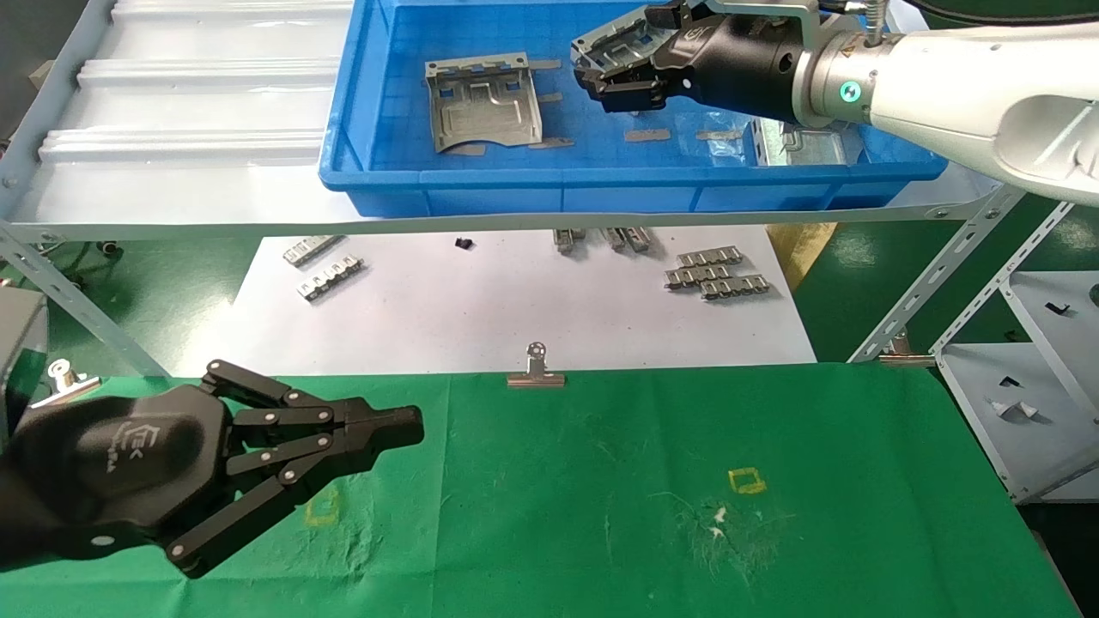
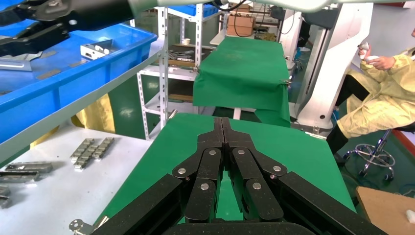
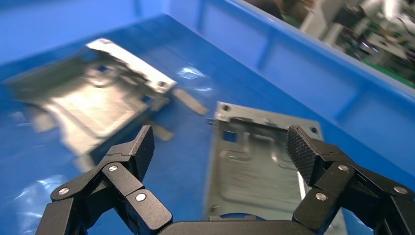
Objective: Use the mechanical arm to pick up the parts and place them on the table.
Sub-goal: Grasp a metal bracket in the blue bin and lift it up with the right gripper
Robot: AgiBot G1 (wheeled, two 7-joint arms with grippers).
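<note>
While reaching over the blue bin (image 1: 446,184), right gripper (image 1: 620,77) of the mechanical arm (image 1: 936,81) spread wide above a part (image 3: 259,161) — fingers (image 3: 131,152) apart on either side, touching or not cannot tell. Tabbed edge turned away from the palm, long axis along the reach. Second part (image 1: 485,103) flat in the bin's left half, tabs toward the far wall — open blue floor between the two. Left gripper (image 1: 403,427) pressed shut, well above the table (image 1: 644,515), bare green cloth ahead.
</note>
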